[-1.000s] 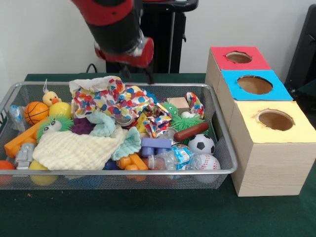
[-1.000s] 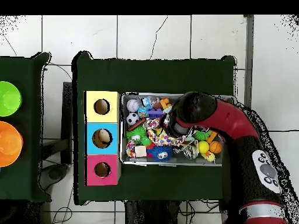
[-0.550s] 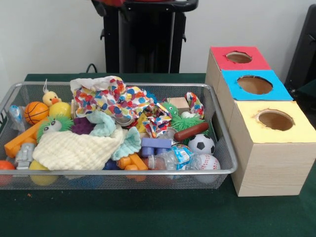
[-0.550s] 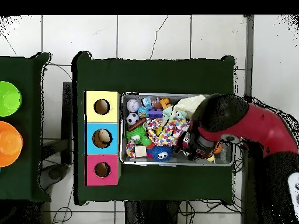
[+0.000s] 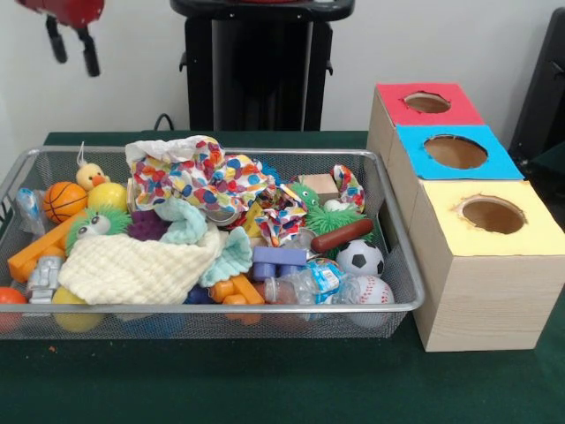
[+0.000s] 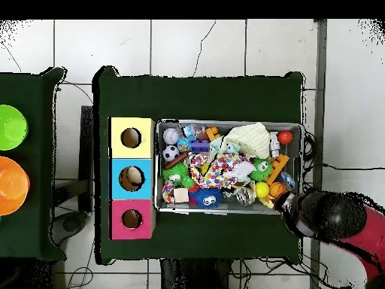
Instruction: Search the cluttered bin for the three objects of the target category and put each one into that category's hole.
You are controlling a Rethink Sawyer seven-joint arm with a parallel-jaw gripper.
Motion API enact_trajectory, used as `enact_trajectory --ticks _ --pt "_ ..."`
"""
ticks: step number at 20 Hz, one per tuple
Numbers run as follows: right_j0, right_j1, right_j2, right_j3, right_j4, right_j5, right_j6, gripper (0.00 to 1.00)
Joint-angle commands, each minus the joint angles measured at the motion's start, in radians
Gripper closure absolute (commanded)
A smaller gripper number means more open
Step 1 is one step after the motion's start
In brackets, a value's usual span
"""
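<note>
A wire bin (image 5: 221, 309) holds a jumble of toys: a soccer ball (image 5: 360, 258), a baseball (image 5: 371, 290), a small basketball (image 5: 64, 200), a rubber duck (image 5: 90, 177), a dotted multicoloured cloth (image 5: 199, 177) and a pale yellow cloth (image 5: 132, 269). Right of the bin stand three boxes with round holes, topped red (image 5: 427, 103), blue (image 5: 455, 152) and yellow (image 5: 493, 215). My gripper (image 5: 72, 49) hangs high at the top left, above and behind the bin's left end, open and empty. In the overhead view the arm's end (image 6: 295, 214) sits just past the bin's (image 6: 225, 212) lower right corner.
Purple and orange blocks (image 5: 278, 262), a green spiky toy (image 5: 328, 216) and a crumpled plastic bottle (image 5: 313, 283) also lie in the bin. Overhead, a green bowl (image 6: 11, 128) and an orange bowl (image 6: 11, 184) rest on a separate table at the left.
The arm has drawn up and away from over the bin's middle. In the front view it moved to the top left. Nothing in the bin has shifted and nothing was taken.
</note>
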Motion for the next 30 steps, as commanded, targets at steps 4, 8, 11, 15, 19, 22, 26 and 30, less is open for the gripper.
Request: enact_trajectory --ticks 4,8,11,15,19,22,26,30 --pt "-0.122 0.074 0.102 0.322 -0.202 -0.180 -0.240 0.00" --pt "-0.127 0.114 0.115 0.342 -0.220 -0.224 -0.169 0.00" --pt "-0.123 0.147 0.119 0.336 -0.264 -0.284 -0.143 0.00" --pt "-0.084 0.242 0.081 0.244 -0.429 -0.439 -0.111 0.00" --pt "-0.034 0.294 0.040 0.145 -0.602 -0.543 -0.079 0.00" --pt "-0.047 0.290 0.051 0.145 -0.643 -0.550 -0.071 0.00" --pt "-0.019 0.316 0.015 0.130 -0.689 -0.568 -0.018 0.00" --pt "0.029 0.343 -0.026 0.101 -0.720 -0.553 0.010 0.00"
